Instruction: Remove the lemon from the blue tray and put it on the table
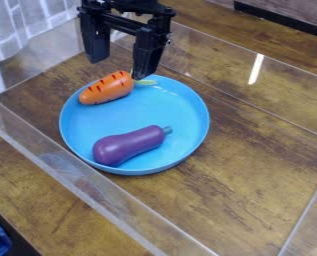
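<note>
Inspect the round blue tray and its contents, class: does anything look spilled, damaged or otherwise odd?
Nothing looks spilled or damaged. One oddity: the task names a lemon, yet none is visible. The blue tray shows only a toy carrot and a toy eggplant.

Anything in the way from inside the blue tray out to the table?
Toward the table at the image's right, only the rim of the blue tray. I can't see a lemon.
</note>
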Controlling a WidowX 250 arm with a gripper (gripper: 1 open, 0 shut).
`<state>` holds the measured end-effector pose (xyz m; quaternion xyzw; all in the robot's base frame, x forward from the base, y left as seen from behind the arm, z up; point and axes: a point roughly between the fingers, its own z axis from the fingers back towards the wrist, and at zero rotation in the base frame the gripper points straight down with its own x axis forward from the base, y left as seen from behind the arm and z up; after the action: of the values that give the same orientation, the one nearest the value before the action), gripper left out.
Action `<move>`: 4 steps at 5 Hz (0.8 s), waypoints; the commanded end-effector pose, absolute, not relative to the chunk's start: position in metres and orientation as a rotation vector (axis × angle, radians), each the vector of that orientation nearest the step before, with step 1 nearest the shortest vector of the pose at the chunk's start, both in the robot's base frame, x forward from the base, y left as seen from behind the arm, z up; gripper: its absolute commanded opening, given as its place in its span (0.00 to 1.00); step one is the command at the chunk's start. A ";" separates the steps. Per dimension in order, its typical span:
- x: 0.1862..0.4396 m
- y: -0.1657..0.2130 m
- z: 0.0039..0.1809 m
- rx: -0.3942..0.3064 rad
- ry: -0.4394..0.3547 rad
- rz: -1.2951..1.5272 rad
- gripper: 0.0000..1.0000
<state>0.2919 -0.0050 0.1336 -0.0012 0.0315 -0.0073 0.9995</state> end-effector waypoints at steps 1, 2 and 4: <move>0.298 -0.004 0.133 -0.008 0.071 0.031 1.00; 0.312 -0.003 0.130 -0.015 0.069 0.068 1.00; 0.353 -0.007 0.122 -0.018 0.057 -0.040 1.00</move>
<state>0.3459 -0.0084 0.1002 -0.0100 0.0636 -0.0176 0.9978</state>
